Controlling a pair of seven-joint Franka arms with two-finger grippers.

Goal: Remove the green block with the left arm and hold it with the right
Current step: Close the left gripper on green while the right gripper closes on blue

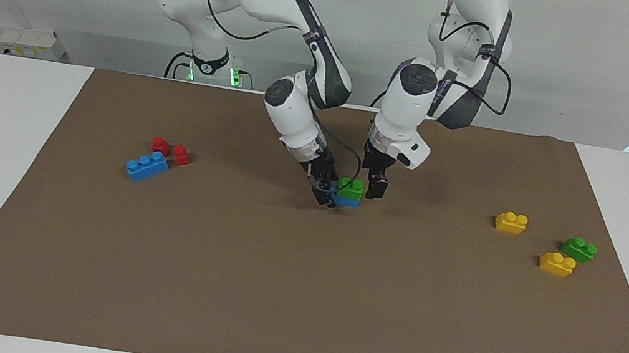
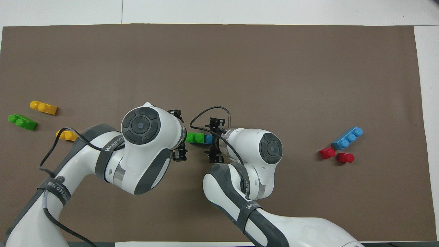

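Note:
A green block (image 1: 351, 187) sits studs up on a short blue brick (image 1: 347, 200) at the middle of the brown mat; it also shows in the overhead view (image 2: 194, 138). My right gripper (image 1: 323, 190) is low at the blue brick's end toward the right arm's end of the table, open, with its fingers to either side of that end. My left gripper (image 1: 375, 185) is open just beside the green block, toward the left arm's end, not touching it. A second green block (image 1: 579, 249) lies toward the left arm's end of the table.
Two yellow bricks (image 1: 511, 222) (image 1: 557, 264) lie beside the second green block. A longer blue brick (image 1: 147, 166) and two red pieces (image 1: 160, 145) (image 1: 181, 155) lie toward the right arm's end. The brown mat (image 1: 295, 300) covers the white table.

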